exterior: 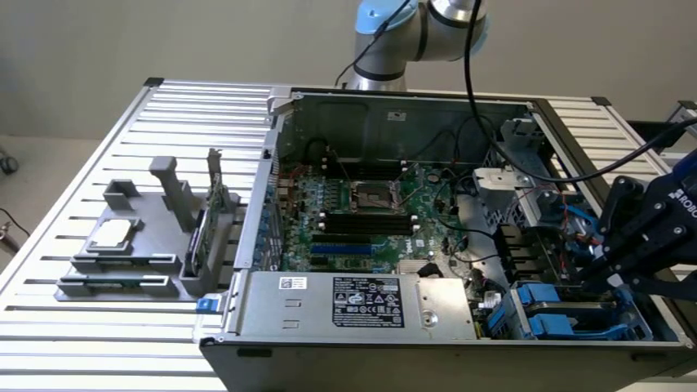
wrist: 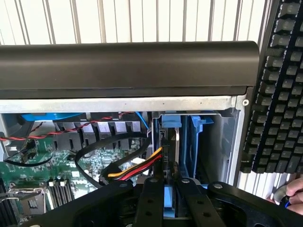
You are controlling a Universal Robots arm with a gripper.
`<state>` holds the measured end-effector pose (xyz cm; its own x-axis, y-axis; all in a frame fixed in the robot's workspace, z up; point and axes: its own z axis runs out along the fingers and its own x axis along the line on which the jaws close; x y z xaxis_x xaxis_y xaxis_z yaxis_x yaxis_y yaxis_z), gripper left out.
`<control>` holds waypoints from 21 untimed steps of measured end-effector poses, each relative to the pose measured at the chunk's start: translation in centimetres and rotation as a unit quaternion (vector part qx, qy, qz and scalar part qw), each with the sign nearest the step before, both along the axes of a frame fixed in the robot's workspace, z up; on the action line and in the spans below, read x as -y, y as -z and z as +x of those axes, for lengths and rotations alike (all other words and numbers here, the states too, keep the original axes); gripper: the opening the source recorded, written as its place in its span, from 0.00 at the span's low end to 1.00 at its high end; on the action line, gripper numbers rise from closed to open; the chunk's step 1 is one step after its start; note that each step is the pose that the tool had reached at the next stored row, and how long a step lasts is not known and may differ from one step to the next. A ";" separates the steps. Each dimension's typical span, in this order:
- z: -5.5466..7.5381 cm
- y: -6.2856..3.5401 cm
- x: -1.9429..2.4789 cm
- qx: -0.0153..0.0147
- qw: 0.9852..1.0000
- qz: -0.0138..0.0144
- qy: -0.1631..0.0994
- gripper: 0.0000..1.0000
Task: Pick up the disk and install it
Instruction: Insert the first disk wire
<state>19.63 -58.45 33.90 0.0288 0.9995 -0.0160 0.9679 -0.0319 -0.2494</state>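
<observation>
Where fingers (wrist: 150, 201) pinch: disk (wrist: 171, 142) upright

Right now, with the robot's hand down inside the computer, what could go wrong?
1. The gripper is low in the drive bay with the blue carriers. If the disk goes in crooked, it might jam.
2. The red, yellow and black wires hang close by and could get pinched or pulled.
3. A person's hand is near the keyboard, close to the arm, and could get bumped.
</observation>
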 end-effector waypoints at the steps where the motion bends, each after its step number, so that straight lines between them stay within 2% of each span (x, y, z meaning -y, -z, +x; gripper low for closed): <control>1: 0.0 0.03 -0.01 -0.001 1.000 0.000 0.000 0.17; 9: 0.1 0.16 -0.08 -0.007 1.000 -0.004 0.000 0.17; 15: 0.2 0.22 -0.10 -0.008 1.000 -0.006 0.000 0.17; 21: 0.2 0.30 -0.15 -0.008 1.000 -0.006 0.000 0.17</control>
<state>19.88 -58.30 33.60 0.0285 0.9992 -0.0285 0.9639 -0.0350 -0.2641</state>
